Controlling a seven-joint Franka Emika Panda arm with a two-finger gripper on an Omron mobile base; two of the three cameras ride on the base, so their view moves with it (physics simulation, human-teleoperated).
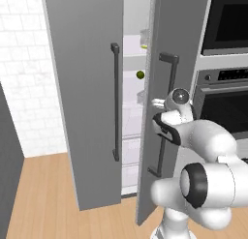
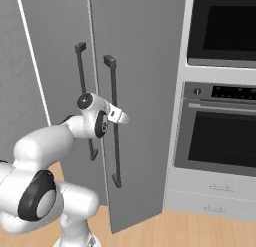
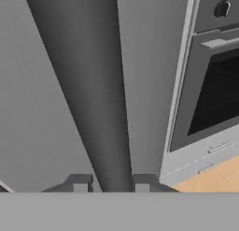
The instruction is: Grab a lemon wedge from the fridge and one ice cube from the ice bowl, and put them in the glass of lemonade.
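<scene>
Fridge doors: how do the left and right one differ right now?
The left door is shut, unlike the right door, which is ajar. The gripper straddles the right door's handle; the left door's handle is untouched. Both are tall, grey, with dark vertical bar handles.

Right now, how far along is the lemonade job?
Early. Done: the right fridge door stands ajar, shelves showing through the gap. In hand: the gripper straddles the right door's handle, a fingertip on each side, apparently pulling it wider. A small dark green fruit sits on a shelf. Left: fetch the lemon wedge, take an ice cube, drop both in the glass.
</scene>
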